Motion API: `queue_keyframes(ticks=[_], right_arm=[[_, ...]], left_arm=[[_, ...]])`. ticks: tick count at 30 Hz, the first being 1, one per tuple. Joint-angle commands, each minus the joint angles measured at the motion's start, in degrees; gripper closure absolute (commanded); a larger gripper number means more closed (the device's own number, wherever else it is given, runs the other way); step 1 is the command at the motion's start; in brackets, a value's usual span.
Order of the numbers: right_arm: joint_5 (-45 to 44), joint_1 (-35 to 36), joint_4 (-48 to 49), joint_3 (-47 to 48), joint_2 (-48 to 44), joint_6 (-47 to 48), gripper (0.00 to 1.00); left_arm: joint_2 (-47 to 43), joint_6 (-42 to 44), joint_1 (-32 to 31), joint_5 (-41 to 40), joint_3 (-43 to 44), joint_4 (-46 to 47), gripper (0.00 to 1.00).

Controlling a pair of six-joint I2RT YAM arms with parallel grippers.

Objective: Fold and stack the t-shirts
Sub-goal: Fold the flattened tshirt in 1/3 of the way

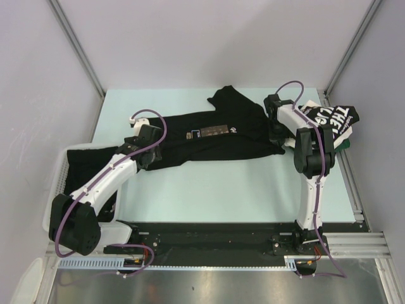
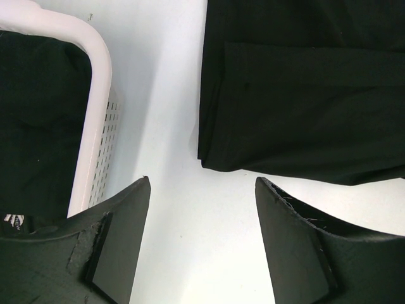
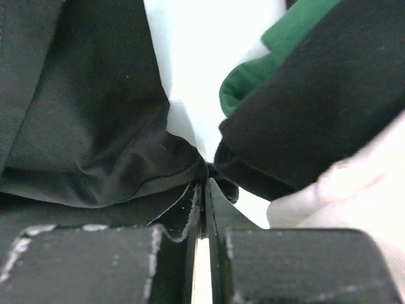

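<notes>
A black t-shirt (image 1: 215, 136) with a small chest print lies spread across the middle of the table. My left gripper (image 1: 144, 152) is open and empty. It hovers over bare table just short of the shirt's left edge (image 2: 304, 95), with its jaws wide apart (image 2: 201, 187). My right gripper (image 1: 278, 138) is shut on a pinch of the shirt's right edge (image 3: 126, 126), and its jaws (image 3: 205, 183) meet on the black fabric. A folded black t-shirt with big white lettering (image 1: 332, 117) lies at the far right, on top of a stack.
A white mesh basket (image 1: 60, 183) holding dark cloth stands at the left edge, and its rim shows in the left wrist view (image 2: 98, 82). A green garment (image 3: 272, 57) and folded black cloth (image 3: 329, 107) lie just right of my right gripper. Metal frame posts flank the table.
</notes>
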State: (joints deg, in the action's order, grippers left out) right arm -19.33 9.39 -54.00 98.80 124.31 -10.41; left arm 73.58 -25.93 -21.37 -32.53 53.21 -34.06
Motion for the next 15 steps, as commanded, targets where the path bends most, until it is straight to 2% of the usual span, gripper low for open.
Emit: queue_keyframes(ticks=[1,7,15], right_arm=[[-3.26,-0.34,-0.32,2.79,-0.03,0.48,0.91],[-2.73,2.12,-1.37,4.64,-2.40,0.22,0.77],[-0.71,5.11,-4.44,7.63,-4.69,-0.39,0.77]], left_arm=[[-1.51,-0.52,-0.34,0.45,-0.12,0.22,0.27],[-0.55,-0.52,-0.26,1.42,0.31,0.84,0.27],[-0.19,-0.61,-0.26,1.68,0.14,1.28,0.27]])
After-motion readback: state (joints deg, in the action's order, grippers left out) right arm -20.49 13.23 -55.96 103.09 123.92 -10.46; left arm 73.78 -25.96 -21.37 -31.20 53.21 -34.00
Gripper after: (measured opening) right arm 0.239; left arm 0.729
